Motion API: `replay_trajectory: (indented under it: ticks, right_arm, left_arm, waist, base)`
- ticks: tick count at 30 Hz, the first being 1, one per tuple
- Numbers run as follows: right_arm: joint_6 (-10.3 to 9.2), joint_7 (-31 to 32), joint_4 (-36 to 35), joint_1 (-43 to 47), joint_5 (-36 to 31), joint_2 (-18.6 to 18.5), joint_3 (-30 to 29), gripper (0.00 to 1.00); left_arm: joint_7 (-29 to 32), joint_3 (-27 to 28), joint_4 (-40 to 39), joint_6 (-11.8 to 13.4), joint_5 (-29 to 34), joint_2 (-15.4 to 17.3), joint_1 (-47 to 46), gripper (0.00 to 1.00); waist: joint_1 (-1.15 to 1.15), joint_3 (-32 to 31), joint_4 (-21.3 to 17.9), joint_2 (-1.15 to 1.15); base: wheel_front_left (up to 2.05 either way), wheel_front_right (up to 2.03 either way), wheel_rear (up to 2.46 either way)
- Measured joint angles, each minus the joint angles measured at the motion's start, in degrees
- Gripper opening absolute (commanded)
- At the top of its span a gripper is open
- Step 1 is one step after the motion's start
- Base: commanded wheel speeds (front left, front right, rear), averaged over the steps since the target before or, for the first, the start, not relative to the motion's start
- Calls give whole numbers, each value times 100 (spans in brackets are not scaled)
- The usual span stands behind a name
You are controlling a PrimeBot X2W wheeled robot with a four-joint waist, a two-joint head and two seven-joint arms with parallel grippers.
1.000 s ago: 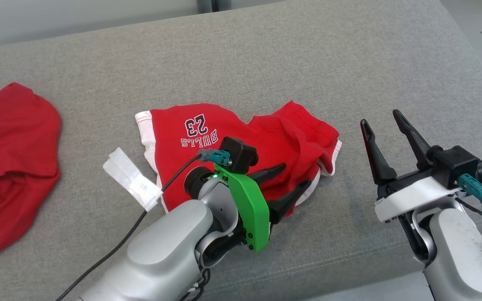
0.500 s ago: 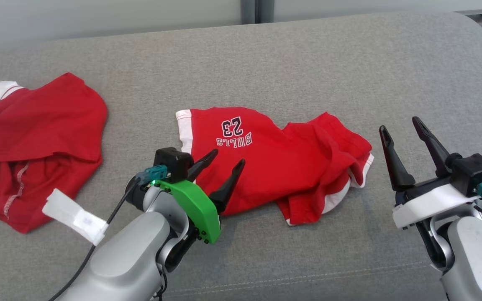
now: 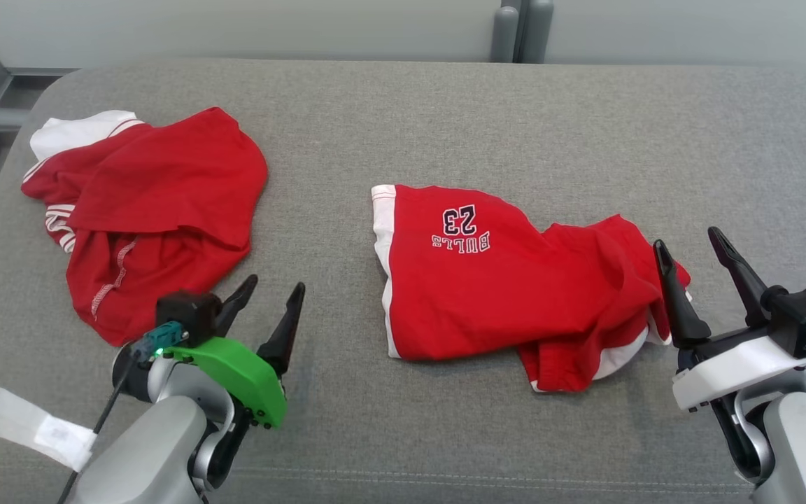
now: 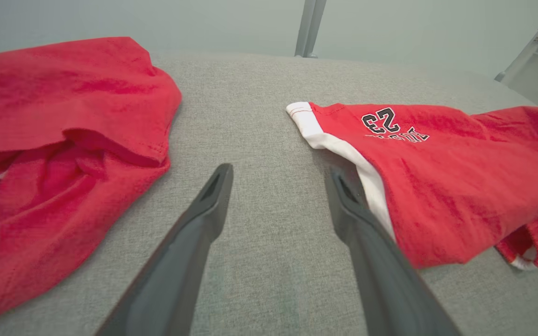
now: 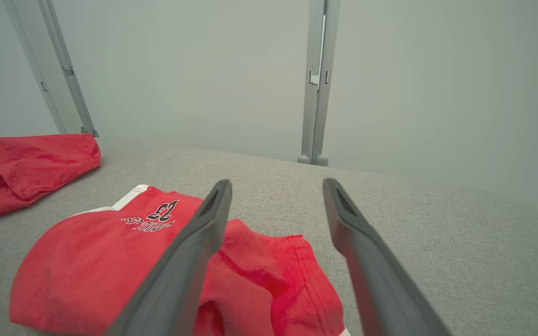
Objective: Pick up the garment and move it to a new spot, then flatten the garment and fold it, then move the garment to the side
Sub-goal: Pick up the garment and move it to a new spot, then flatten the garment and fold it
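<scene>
2 red garments lie on the grey cushion (image 3: pixel 389 112); the crumpled garment (image 3: pixel 151 203) far left; the left pincer (image 3: pixel 276 282) gapes empty near it; the numbered garment (image 3: pixel 515 287), loosely folded, centre-right; the right pincer (image 3: pixel 686 238) gapes empty at its edge; folding looks unfinished; next, probably: grip it, shift it.

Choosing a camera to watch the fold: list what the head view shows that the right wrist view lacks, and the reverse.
Head view adds: the left claw, open, on its green mount, a white tag nearby, and the numbered garment's whole outline.
Right wrist view adds: the upright post up to its bracket, and a leaning rail.
Shared: the numbered garment, the second red garment, the grey cushion and the open right claw.
</scene>
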Motion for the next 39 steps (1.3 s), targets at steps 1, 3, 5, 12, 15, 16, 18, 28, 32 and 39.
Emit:
replay_trajectory:
  ticks: [1,3,5,12,15,16,18,28,32,39]
  right_arm:
    - [0,0,0,13,-1,0,7,100]
    - [0,0,2,19,-2,1,16,100]
    - [0,0,22,23,-5,0,27,100]
    - [0,0,82,145,-11,-16,0,100]
    - [0,0,83,204,-10,-15,-30,100]
    - [0,0,82,226,-10,-14,-52,100]
    - [0,0,71,261,-10,-14,-78,100]
    - [0,0,64,311,-10,-2,-100,100]
    - [0,0,40,310,-11,5,-63,100]
    - [0,0,8,253,-12,54,143,100]
  left_arm:
    - [-4,90,-9,15,0,25,40,100]
    - [-3,219,-22,34,1,82,121,100]
    - [-3,341,-24,65,20,119,221,100]
    - [-1,1129,-459,143,268,143,577,100]
    - [-1,1206,-535,143,338,152,711,100]
    - [-1,1235,-578,143,355,154,788,100]
    - [-1,1308,-646,143,400,158,913,100]
    - [-1,1614,-981,138,679,140,1178,100]
    - [-1,1699,-1021,96,631,43,1350,100]
    - [48,1700,-972,-296,-171,-398,1410,100]
  waist:
    - [0,-14,27,0]
    - [0,-43,56,0]
    - [0,-73,63,0]
    - [0,-244,34,0]
    - [0,-291,23,0]
    - [0,-312,18,0]
    - [0,-331,6,0]
    - [0,-299,-16,0]
    - [0,-253,-33,0]
    - [0,-123,-195,0]
  base:
    - [0,0,0]
    - [0,0,0]
    - [0,0,0]
    - [0,0,0]
    - [0,0,0]
    - [0,0,0]
    - [0,0,0]
    - [0,0,0]
    - [0,0,0]
    - [0,0,0]
